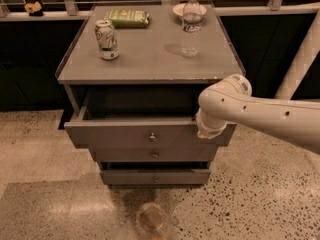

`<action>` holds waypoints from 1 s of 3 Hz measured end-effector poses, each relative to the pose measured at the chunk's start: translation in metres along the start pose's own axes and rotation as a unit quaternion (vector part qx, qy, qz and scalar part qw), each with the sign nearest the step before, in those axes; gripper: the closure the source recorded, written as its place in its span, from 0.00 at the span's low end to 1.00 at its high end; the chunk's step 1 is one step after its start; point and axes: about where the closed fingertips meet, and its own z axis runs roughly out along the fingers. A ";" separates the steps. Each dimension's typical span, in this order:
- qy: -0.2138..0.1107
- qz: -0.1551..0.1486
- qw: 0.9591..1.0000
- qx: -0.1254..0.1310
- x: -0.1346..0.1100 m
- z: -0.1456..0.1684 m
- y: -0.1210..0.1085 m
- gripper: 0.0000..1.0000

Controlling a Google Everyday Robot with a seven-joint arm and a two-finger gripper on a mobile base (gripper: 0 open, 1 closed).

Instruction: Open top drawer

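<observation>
The top drawer (125,134) is a wide grey wooden drawer with a small round metal knob (152,137) at the centre of its flat front. It stands pulled out from the cabinet, and its dark inside shows behind the front panel. My white arm (260,116) comes in from the right. My gripper (208,129) is at the arm's end, against the right end of the top drawer's front panel, well to the right of the knob. The arm's last joint hides it.
Two narrower grey drawers (154,155) sit below. On the cabinet top (150,59) stand a soda can (107,39), a water bottle (191,26), a green packet (128,17) and a small bowl (179,9). A railing runs behind. Speckled floor surrounds the cabinet.
</observation>
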 end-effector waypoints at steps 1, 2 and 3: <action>0.000 0.000 1.000 0.000 0.000 -0.001 0.000 1.00; -0.001 -0.001 1.000 0.000 0.000 -0.002 0.003 1.00; -0.001 -0.004 1.000 0.009 0.001 -0.009 0.002 1.00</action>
